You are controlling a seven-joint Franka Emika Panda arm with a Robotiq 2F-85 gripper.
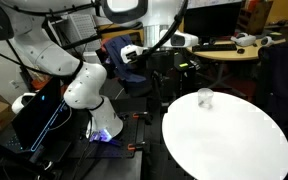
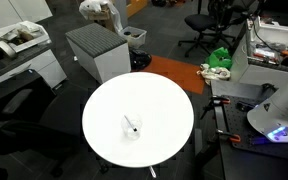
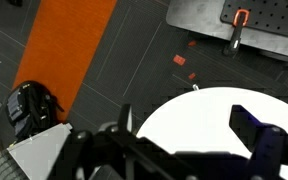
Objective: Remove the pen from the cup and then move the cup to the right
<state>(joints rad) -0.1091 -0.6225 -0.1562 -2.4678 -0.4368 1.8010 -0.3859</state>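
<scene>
Presently | jaws: spread wide, holding nothing, hanging high above the worktop, seemingly readied for a pinch | pen (image 2: pixel 130 122) leans inside cup (image 2: pixel 133 129), just off centre toward 7 o'clock | its upper end probably offers the grip.

Nothing here can be read. No lettering, label, brand or number shows clearly in any view; any print there may be is too small or blurred to make out.

cup (image 1: pixel 205 97) on round white table (image 1: pixel 224 140)
</scene>
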